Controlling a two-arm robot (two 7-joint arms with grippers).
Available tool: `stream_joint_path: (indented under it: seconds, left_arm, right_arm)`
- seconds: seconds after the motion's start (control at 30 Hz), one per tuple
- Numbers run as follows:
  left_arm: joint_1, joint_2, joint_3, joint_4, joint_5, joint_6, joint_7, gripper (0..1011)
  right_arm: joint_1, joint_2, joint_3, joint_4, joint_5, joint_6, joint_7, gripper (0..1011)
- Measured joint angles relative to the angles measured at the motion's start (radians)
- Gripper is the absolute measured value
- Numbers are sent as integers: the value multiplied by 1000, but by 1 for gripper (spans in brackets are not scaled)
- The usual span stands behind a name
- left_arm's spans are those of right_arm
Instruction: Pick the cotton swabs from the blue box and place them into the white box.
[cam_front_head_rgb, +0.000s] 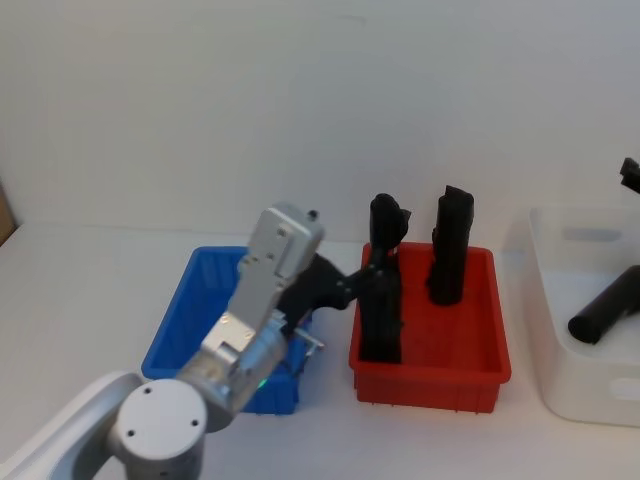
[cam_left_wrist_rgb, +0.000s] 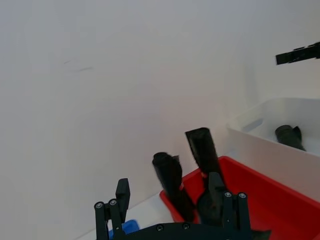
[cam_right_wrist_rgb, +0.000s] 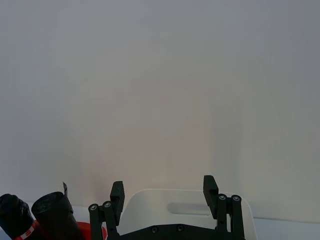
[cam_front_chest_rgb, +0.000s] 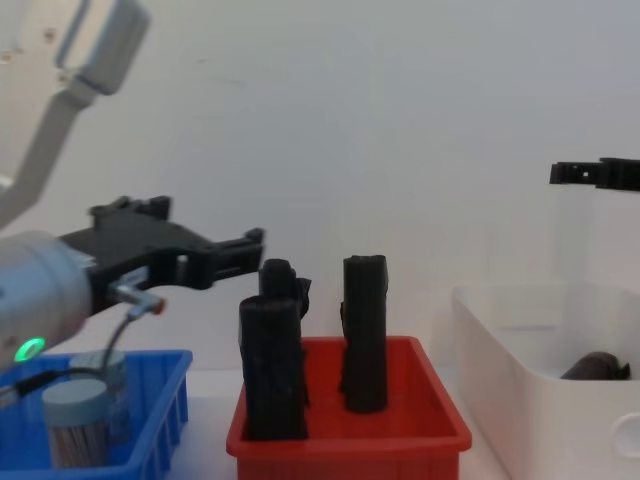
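The blue box (cam_front_head_rgb: 185, 315) sits at the left of the table, partly covered by my left arm. Two cotton swab tubs (cam_front_chest_rgb: 78, 425) with grey-blue lids stand inside the blue box (cam_front_chest_rgb: 150, 420). My left gripper (cam_front_chest_rgb: 250, 250) hangs above the blue box's right rim, pointing toward the red bin; its fingers (cam_left_wrist_rgb: 122, 192) are open with nothing between them. The white box (cam_front_head_rgb: 585, 330) stands at the far right. My right gripper (cam_front_chest_rgb: 572, 173) hovers high above the white box (cam_right_wrist_rgb: 185, 207), and its fingers (cam_right_wrist_rgb: 210, 184) are open and hold nothing.
A red bin (cam_front_head_rgb: 430, 335) between the two boxes holds three tall black rolls (cam_front_head_rgb: 450, 245) standing upright, close to the left gripper. Another black roll (cam_front_head_rgb: 605, 305) lies inside the white box. A plain white wall rises behind the table.
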Motion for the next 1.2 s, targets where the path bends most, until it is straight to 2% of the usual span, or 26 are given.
stream_joint_path:
  seconds: [0.17, 0.2, 0.37, 0.6, 0.67, 0.83, 0.9, 1.2]
  left_arm:
    - [46, 50, -25, -42, -37, 13, 57, 1004]
    - [46, 50, -25, -42, -37, 13, 57, 1004]
    - [113, 124, -62, -75, -109, 17, 114, 1004]
    - [159, 174, -90, -79, -179, 25, 130, 1004]
    - [170, 191, -101, -67, -207, 33, 117, 1004]
    - [174, 207, -113, -44, -233, 44, 86, 1004]
    - [173, 215, -122, -22, -251, 56, 50, 1004]
    - [148, 222, -136, 42, -267, 80, -32, 1004]
  right_arm:
    - [0, 0, 0, 2, 1, 0, -2, 1001]
    - [0, -1, 0, 2, 1, 0, -2, 1001]
    - [1, -1, 0, 3, 1, 0, -3, 1001]
    - [1, -1, 0, 4, 2, 0, -3, 1001]
    - [2, -1, 0, 4, 2, 0, -4, 1001]
    - [2, -1, 0, 5, 2, 0, -4, 1001]
    - [2, -1, 0, 5, 2, 0, -4, 1001]
    - [2, -1, 0, 5, 2, 0, -4, 1001]
